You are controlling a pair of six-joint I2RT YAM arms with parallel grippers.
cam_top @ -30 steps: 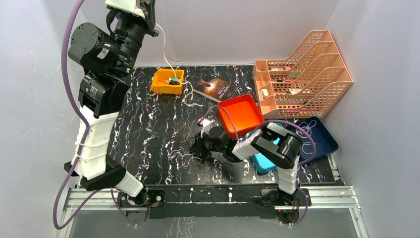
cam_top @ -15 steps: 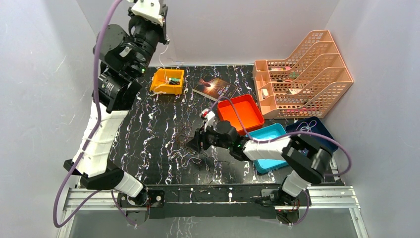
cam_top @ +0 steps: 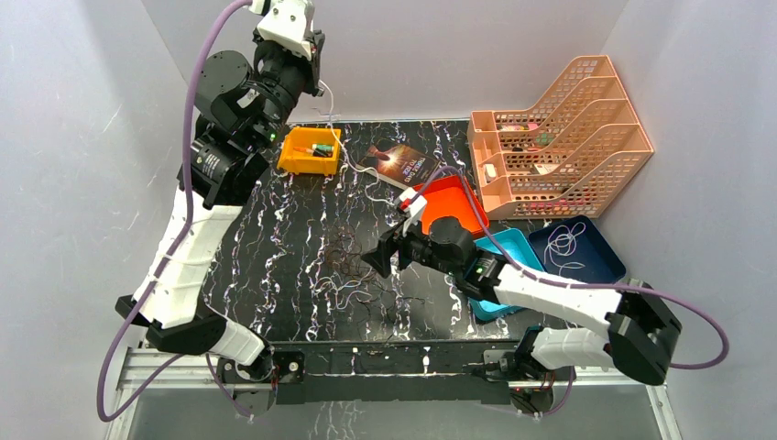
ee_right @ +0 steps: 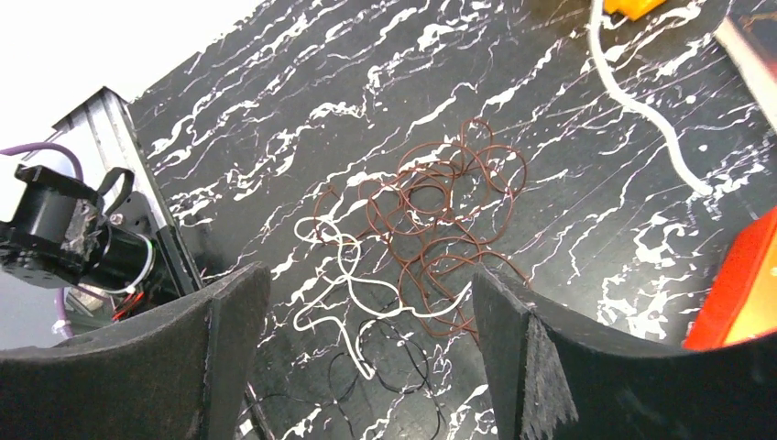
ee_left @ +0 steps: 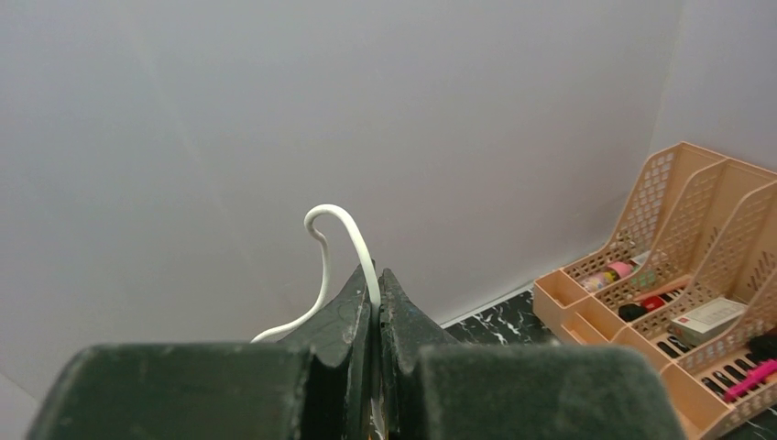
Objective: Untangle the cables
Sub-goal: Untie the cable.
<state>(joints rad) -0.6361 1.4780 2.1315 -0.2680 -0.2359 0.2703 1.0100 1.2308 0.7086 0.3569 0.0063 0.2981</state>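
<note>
Black marbled table (cam_top: 275, 247), tangled cables (cam_top: 344, 266), yellow bin (cam_top: 295, 163), book (cam_top: 399, 163), red tray (cam_top: 454, 197), teal tray (cam_top: 513, 240), blue tray (cam_top: 600, 266), peach file rack (cam_top: 550, 137)

a black tabletop (cam_top: 275, 238) veined with white marbling fills the floor between pale grey walls. at its far edge sits a small yellow bin (cam_top: 291, 158) holding a few green and red bits, and just to its right a dark book (cam_top: 397, 163) lies flat at an angle. a red tray (cam_top: 458, 206) lies near the middle, a teal tray (cam_top: 515, 243) touching its near right corner and a dark blue tray (cam_top: 600, 261) beside that. a peach mesh file organizer (cam_top: 586, 110) stands behind them, small items in its compartments. an aluminium rail (cam_top: 394, 359) runs along the near edge.
</note>
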